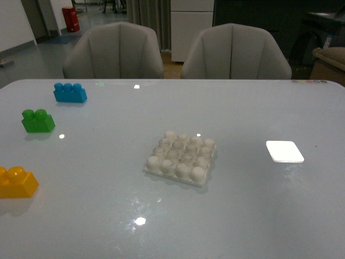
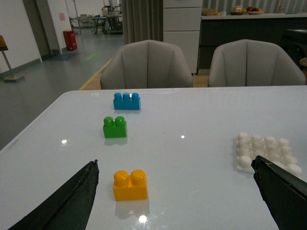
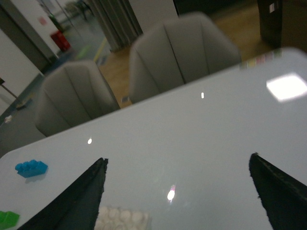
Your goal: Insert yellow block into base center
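The yellow block (image 1: 16,182) lies on the table at the front left, two studs up; the left wrist view shows it (image 2: 130,185) between and just ahead of my left gripper's (image 2: 175,165) wide-open fingers, untouched. The white studded base (image 1: 181,157) sits mid-table; its edge (image 2: 265,148) shows by the left gripper's far finger (image 2: 283,191). My right gripper (image 3: 177,163) hangs open above the table with nothing between its fingers, the base (image 3: 122,219) near one fingertip. Neither arm shows in the front view.
A green two-stud brick (image 1: 38,120) and a blue three-stud brick (image 1: 70,92) stand at the back left. A flat bright white square (image 1: 284,151) lies right of the base. Two grey chairs (image 1: 175,51) stand behind the table's far edge.
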Robot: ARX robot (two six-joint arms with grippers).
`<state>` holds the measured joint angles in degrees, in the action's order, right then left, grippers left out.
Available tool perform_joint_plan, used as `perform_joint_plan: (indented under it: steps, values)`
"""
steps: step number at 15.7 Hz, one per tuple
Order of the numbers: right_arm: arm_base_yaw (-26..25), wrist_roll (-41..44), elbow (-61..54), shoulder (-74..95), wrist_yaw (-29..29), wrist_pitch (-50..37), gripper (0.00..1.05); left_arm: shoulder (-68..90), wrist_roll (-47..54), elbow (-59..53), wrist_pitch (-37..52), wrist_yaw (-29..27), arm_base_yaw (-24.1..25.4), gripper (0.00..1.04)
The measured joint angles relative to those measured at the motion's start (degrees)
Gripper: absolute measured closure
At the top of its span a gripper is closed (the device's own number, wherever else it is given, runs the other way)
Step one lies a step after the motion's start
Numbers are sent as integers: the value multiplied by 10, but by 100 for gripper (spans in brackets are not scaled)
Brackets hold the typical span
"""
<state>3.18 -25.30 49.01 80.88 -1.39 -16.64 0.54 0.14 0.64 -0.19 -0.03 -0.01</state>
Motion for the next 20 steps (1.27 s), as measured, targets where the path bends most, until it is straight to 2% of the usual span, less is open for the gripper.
perform_joint_plan:
  steps: [1,2,3,6,8,11,20]
  values:
    - [-20,66,-66,-75,9,-85,22,0,0,0,0,0,0,7]
    - [-30,144,-140,-181,11,-78,35,0,0,0,0,0,0,7]
    - [-34,195,-209,-294,11,-12,48,0,0,0,0,0,0,7]
    - [-32,240,-314,-602,12,195,84,0,0,0,0,0,0,7]
    - [-32,248,-352,-714,12,195,102,0,0,0,0,0,0,7]
    - [-32,249,-404,-737,12,187,103,0,0,0,0,0,0,7]
    - [-32,249,-452,-775,12,172,103,0,0,0,0,0,0,7]
